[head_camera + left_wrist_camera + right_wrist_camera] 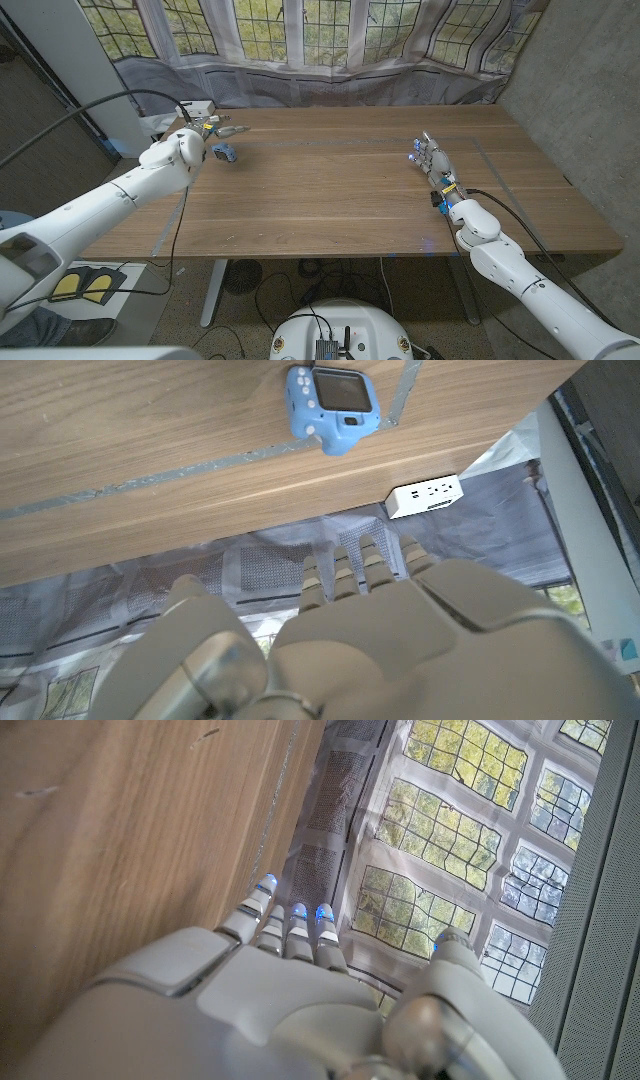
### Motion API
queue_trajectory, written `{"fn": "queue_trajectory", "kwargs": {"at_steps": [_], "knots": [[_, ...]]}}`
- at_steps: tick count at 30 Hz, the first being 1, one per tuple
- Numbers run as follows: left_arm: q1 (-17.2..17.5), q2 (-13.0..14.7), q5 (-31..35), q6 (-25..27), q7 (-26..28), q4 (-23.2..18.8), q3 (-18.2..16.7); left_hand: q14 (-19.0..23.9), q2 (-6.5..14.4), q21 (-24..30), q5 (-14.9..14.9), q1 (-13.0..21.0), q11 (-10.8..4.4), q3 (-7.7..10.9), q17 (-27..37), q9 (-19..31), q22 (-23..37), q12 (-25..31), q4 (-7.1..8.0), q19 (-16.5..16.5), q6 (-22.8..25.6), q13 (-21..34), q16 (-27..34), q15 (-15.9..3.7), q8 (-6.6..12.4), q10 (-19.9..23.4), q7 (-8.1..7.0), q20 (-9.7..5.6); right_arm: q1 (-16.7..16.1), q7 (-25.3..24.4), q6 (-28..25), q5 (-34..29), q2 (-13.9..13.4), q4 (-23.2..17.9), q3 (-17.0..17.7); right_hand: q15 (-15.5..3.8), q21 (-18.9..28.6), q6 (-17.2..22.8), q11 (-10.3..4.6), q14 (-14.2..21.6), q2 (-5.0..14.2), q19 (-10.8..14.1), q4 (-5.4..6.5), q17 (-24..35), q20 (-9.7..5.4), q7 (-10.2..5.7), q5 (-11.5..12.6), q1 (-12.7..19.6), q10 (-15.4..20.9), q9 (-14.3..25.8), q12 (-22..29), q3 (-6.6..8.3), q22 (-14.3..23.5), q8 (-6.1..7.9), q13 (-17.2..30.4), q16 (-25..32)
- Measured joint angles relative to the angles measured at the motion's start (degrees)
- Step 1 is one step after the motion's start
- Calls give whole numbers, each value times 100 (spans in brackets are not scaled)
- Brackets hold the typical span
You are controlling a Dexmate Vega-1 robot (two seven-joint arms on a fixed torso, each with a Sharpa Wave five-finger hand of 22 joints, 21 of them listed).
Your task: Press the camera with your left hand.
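Observation:
A small blue toy camera (224,152) lies near the table's far left corner; the left wrist view shows the camera (334,405) screen side up. My left hand (204,131) hovers above and just behind it, fingers (345,573) stretched out and holding nothing, apart from the camera. My right hand (431,161) hovers on edge above the right side of the table, fingers (290,920) straight and together, nothing in it.
A white power strip (425,496) sits beyond the table's far left edge, close behind the camera. Grey tape lines (120,487) mark the wooden table (340,190). Draped sheeting and windows (300,40) stand behind. A black cable (90,105) runs along my left arm.

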Motion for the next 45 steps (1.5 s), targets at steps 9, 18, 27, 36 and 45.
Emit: {"fn": "queue_trajectory", "kwargs": {"at_steps": [9,18,27,36,45], "knots": [[386,42,-598,-605,466,-195,-389,15,0,52,0,0,0,0,0,0,0,32,0,125,112,0,0,15,45,61,50,18,16,1,95,-49,11,2,21,-45,0,23,-71,45,0,0,0,0,0,-23,0,0,71,0,0,0,0,0,0,0],[754,-17,-1010,-1181,917,-261,-715,103,0,66,0,0,41,0,-1,0,0,78,0,238,297,-1,23,3,88,164,131,15,100,2,178,-123,49,70,22,-113,0,83,-123,113,0,84,-24,-11,-20,-42,0,0,123,0,0,24,0,0,0,0],[1075,-124,-1528,-1966,1199,-274,-1020,251,-29,101,0,32,65,-24,-1,0,0,121,-24,349,472,-1,46,6,133,304,206,-1,140,1,212,-143,80,84,20,-113,0,83,-122,113,0,84,-39,-14,-20,-41,0,0,122,0,0,8,0,0,0,0],[1330,-309,-1742,-2312,1310,-222,-1225,412,0,134,0,61,-12,-24,-1,1,0,181,-23,516,646,-16,89,43,133,503,257,-20,149,58,257,-124,79,82,21,-113,0,116,-124,179,0,85,-39,-13,-22,-74,0,0,188,0,23,8,0,0,-13,0],[1523,-691,-2518,-3732,1482,71,-1409,513,0,182,-32,61,-6,-25,-1,1,21,221,-23,664,746,-15,89,3,133,587,295,0,258,190,340,-97,85,232,37,-152,0,195,-132,218,0,146,-39,-13,-83,-72,0,0,257,0,25,8,0,0,-13,0]]}}
